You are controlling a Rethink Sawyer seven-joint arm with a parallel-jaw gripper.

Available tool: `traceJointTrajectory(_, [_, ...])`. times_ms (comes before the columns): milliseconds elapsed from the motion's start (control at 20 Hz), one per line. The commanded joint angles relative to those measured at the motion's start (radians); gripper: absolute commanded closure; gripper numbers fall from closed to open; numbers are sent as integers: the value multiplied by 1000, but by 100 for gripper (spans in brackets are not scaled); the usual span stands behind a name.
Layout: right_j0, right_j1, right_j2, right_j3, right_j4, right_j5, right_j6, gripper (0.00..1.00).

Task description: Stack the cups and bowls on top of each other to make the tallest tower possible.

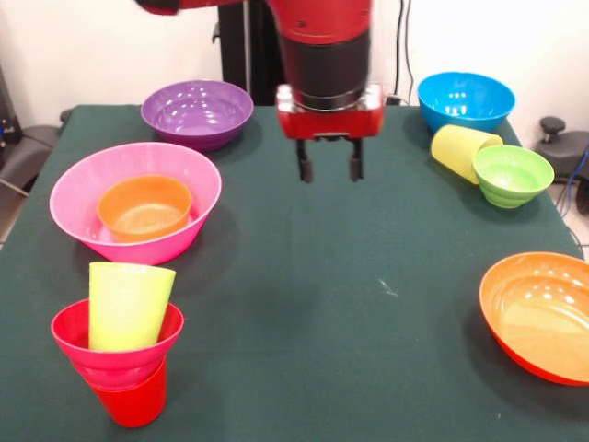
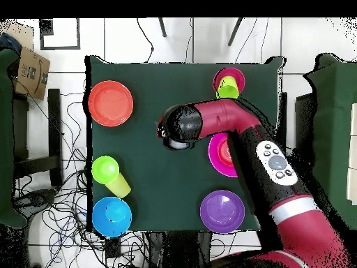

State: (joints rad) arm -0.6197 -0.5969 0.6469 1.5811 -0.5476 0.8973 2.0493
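A: Nearest the camera stands the tower point(image 1: 121, 354): a red cup point(image 1: 133, 401) upright on the dark green cloth surface point(image 1: 322, 313), a small magenta bowl point(image 1: 74, 336) seated in its mouth, and a lime green cup point(image 1: 127, 304) standing mouth-up and tilted inside that. All are smooth, glossy plastic, and the cups taper.

B: And to the right?

A: A large orange bowl point(image 1: 538, 313), round and shiny, partly cut off by the picture's edge. Behind the tower sits the large pink bowl point(image 1: 83, 198) with a small orange bowl point(image 1: 144, 207) nested in it.

B: Where is the end effector?

A: The end effector point(image 1: 329, 168) hangs above the middle of the surface, its two dark fingers point(image 1: 305, 166) apart and holding nothing. The tower lies well apart from it, nearer and to the left.

B: Farther back?

A: A ribbed green bowl point(image 1: 512, 173) touches a pale yellow cup point(image 1: 460, 147) lying on its side. Beyond these stand a blue bowl point(image 1: 465, 99) and, at the far left, a purple bowl point(image 1: 196, 112).

B: The count?

A: Three cups, seven bowls.
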Motion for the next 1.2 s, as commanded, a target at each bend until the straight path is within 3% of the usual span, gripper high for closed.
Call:
traceJointTrajectory(50, [100,31,-127,-50,34,-142,319,0])
traceJointTrajectory(200, [135,53,-170,-65,57,-215,359,0])
traceJointTrajectory(350, [188,74,-214,-112,73,-248,404,0])
traceJointTrajectory(750, [254,72,-283,-174,130,-298,467,0])
traceJointTrajectory(1200, [351,142,-377,-226,182,-421,581,0])
